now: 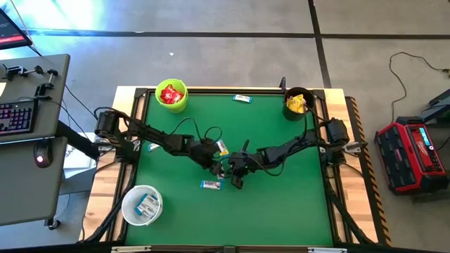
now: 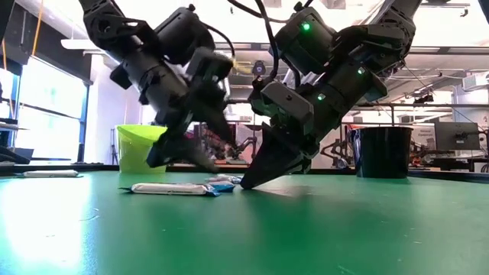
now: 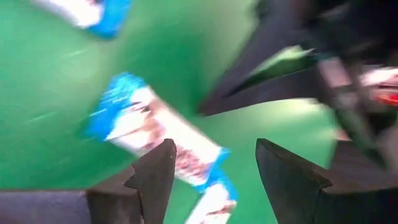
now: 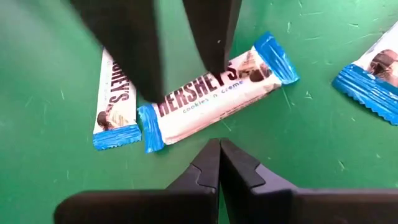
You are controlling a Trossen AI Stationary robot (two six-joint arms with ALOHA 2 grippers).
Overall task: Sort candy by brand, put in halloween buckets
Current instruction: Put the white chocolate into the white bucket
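1. We're mid-table with both arms crowded together: our left gripper point(image 3: 211, 180) hangs with its fingers spread wide, straddling a white-and-blue bar point(image 3: 163, 144) on the green table point(image 1: 281, 204).
2. Our right gripper point(image 4: 219, 163) sits just beside it, fingers pressed fully together with nothing in them, its tip down near the mat at the bar's edge.
3. More white-and-blue bars lie close around, one to each side point(image 4: 115, 99), so we want to take just one.
4. Our judgement: drop the left fingers squarely across the bar's narrow width, touch the mat, then pinch, while the right tip steadies the wrapper so it doesn't skid.
5. The white bucket point(image 1: 142, 204), near left, already holds matching bars, so that looks like the destination; red packets fill the green bucket point(image 1: 171, 96), yellow ones the black bucket point(image 1: 298, 104).
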